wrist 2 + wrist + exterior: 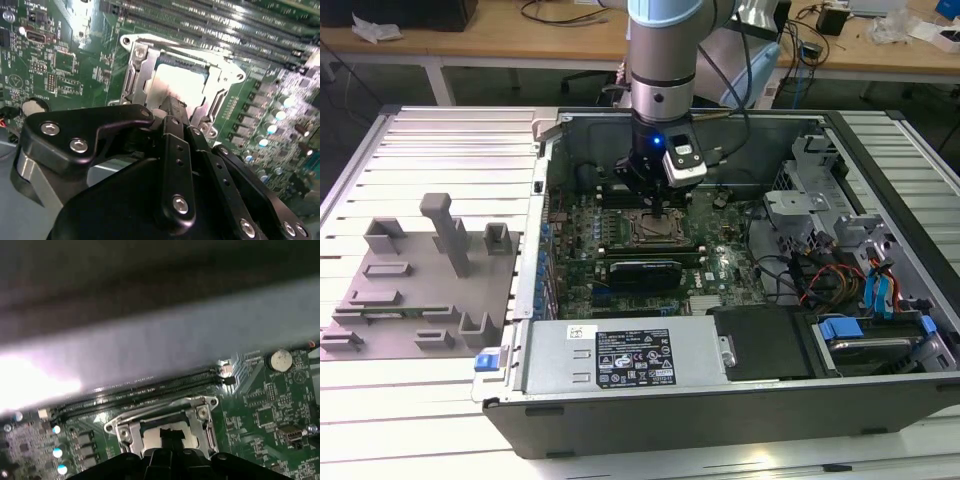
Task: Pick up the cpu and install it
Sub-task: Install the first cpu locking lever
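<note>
Exterior view: The arm reaches straight down into the open computer case (880,330), its end effector (655,207) poised directly over the socket (655,228) on the motherboard (620,235). The vertical approach appears chosen so the chip meets the socket flat.
Exterior view, surroundings: A gray tray (415,300) of moulded holders lies on the table (420,420) outside the case, well apart from the socket, toward the exterior view's left.
Second wrist view: The cpu (177,85), silvery-white on top, sits within the socket's metal frame (135,75). The end effector (175,107) has its fingertips drawn close together at the chip's near edge; they are shut and not pinching the chip.
First wrist view: The cpu (187,437) shows pale inside the frame (150,417), partly hidden by the end effector's (170,437) dark tip, which stands over the chip's middle. Memory slots (145,387) run just beside the socket.
Judgement: The chip looks at or very near its seat in the socket, with the frame open around it.
</note>
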### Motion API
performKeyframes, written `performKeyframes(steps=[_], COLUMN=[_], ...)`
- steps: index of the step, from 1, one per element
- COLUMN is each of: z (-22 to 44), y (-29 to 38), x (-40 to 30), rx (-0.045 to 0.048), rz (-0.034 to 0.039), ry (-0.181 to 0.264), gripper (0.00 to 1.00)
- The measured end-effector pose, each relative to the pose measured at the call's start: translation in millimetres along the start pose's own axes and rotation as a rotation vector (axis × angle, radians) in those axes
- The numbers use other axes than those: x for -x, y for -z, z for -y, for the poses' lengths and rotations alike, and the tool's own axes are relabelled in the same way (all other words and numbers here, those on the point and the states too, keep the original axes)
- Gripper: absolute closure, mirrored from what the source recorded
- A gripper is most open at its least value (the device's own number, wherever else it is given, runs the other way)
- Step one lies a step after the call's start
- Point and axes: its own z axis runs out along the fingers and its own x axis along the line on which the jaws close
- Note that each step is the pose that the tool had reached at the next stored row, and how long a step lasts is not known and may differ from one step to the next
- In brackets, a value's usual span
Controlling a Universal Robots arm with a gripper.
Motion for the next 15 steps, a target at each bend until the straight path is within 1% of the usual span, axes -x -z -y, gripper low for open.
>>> performKeyframes(steps=[1, 3, 4, 6, 7, 8, 10, 12, 13, 14, 15], z=[2.5, 4.3, 5.9, 6.6, 7.5, 8.2, 10.1, 12.2, 12.2, 12.4, 12.6], y=[-0.2, -0.3, -0.4, -0.6, -0.7, -0.8, -0.9, -1.0, -1.0, 0.5, 4.0], x=[0.6, 1.0, 1.4, 1.5, 1.7, 1.9, 2.0, 1.5, 1.4, 1.5, 1.7], rx=[0.0009, 0.002, 0.0035, 0.0048, 0.0063, 0.0073, 0.0081, 0.0087, 0.0088, 0.0086, 0.0088], rz=[0.0008, 0.0015, 0.0026, 0.0036, 0.0047, 0.0053, 0.0061, 0.0065, 0.0066, 0.0066, 0.0067], ry=[0.014, 0.029, 0.052, 0.072, 0.094, 0.107, 0.122, 0.13, 0.13, 0.131, 0.13], gripper=[0.89, 0.89, 0.89, 0.89, 0.89, 0.89, 0.89, 0.89, 0.89, 0.89, 0.89])
